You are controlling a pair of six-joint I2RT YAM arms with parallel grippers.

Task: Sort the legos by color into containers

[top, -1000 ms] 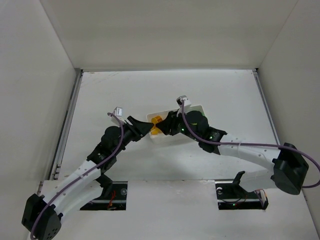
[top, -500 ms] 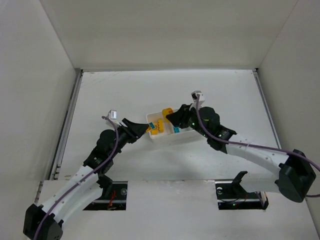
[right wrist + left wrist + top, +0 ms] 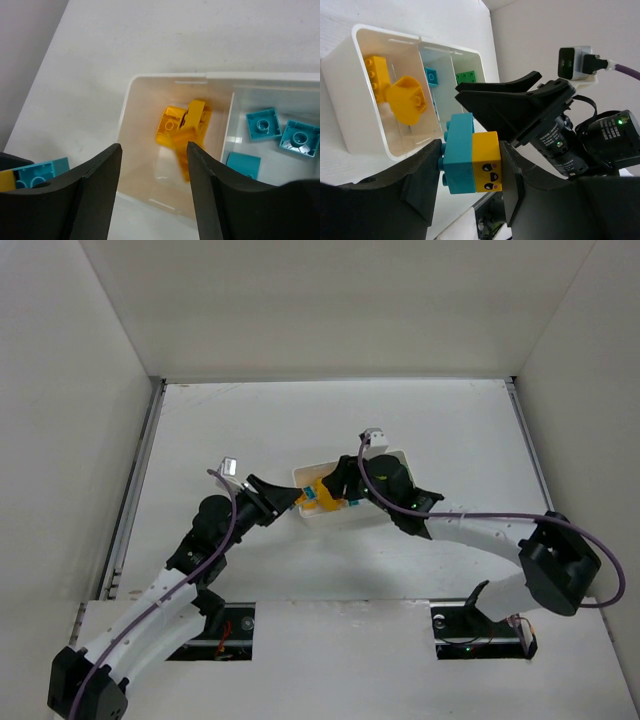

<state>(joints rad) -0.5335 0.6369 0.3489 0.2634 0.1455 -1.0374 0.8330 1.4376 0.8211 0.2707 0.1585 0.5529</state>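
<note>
Since the cyan brick and the yellow face brick are pressed together as one piece, neither compartment can take them as they are. The step in hand, as I judge it, is pulling the two apart.

The left hand is clamped on the pair, one finger against the cyan side and the other against the yellow side. It holds the pair off the counter, just outside the yellow end of the tray. That grip squeezes the bricks together, so it would be better for the left hand to bear on one brick only and leave the other free.

The right hand hangs near the pair with its fingers apart and nothing between them, above the end compartment where the yellow bricks lie. It should close on the free brick across its flat sides and peel it off with a tilt. A straight tug could jerk both bricks loose. Working over the tray would let a dropped brick land inside.

Yellow then belongs in the end compartment, and cyan in the middle one with the cyan bricks. The green brick lies in the far one.
</note>
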